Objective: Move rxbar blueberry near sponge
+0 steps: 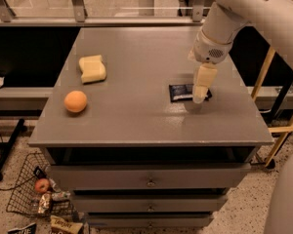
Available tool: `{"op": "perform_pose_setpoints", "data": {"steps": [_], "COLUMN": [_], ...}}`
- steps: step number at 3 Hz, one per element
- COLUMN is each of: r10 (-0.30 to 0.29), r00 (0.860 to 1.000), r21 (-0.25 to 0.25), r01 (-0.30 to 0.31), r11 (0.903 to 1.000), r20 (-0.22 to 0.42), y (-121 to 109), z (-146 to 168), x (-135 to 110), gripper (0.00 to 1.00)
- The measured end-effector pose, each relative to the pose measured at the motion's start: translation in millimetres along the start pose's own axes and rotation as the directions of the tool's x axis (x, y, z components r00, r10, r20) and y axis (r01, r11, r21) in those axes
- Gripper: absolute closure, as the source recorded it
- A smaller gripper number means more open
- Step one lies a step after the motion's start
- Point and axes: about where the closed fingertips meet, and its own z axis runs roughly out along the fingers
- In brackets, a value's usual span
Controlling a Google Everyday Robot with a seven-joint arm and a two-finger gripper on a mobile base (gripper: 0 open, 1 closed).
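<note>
The rxbar blueberry point(181, 91), a flat dark navy bar, lies on the right half of the grey cabinet top point(136, 116). My gripper point(200, 97) hangs from the white arm that reaches in from the upper right; its pale fingers point down over the bar's right end and hide part of that end. The sponge point(92, 68), a pale yellow block, lies at the far left of the top, well away from the bar.
A round orange fruit point(75, 101) sits near the left front edge, in front of the sponge. The cabinet has drawers below. A wire basket point(34, 194) with an apple and snack packets stands on the floor at the lower left.
</note>
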Motion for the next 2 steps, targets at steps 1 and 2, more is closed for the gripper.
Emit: {"op": "perform_pose_setpoints", "data": {"steps": [1, 2], "r10": [0.018, 0.018], "r00": [0.999, 0.999], "r21": [-0.032, -0.046], "r01": [-0.019, -0.019], "r11": [0.9993, 0.9987], "r20": [-0.028, -0.030], "y": [1, 1], "z": [19, 29], "x": [5, 5], "gripper": [0.02, 0.24]}}
